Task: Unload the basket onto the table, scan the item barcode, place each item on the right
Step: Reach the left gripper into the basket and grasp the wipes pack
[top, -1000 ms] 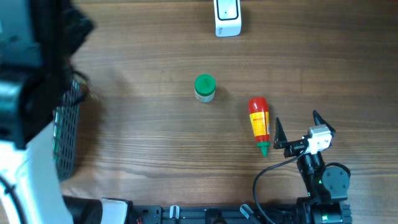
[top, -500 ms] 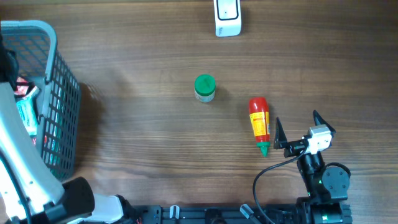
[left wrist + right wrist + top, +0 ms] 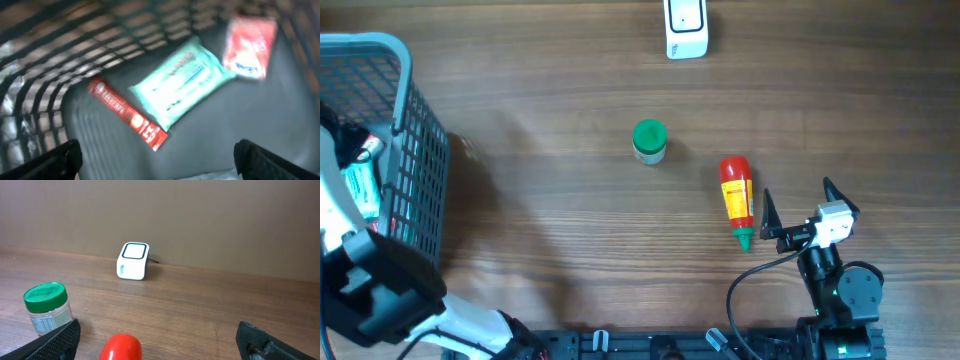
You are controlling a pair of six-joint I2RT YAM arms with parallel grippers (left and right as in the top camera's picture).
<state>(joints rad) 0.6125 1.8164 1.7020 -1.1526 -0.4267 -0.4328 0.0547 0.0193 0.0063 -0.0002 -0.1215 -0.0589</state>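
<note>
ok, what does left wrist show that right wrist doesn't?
Left wrist only: basket interior with a green wipes pack, red pouch and red stick sachet. Right wrist only: white scanner, green-lidded jar and red bottle on the wooden table. Shared: no objects; left end effector and right end effector both open, empty.

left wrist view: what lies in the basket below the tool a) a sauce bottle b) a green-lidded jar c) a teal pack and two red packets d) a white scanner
C: on the basket floor lie a teal pack, a red pouch and a long red stick packet.
</note>
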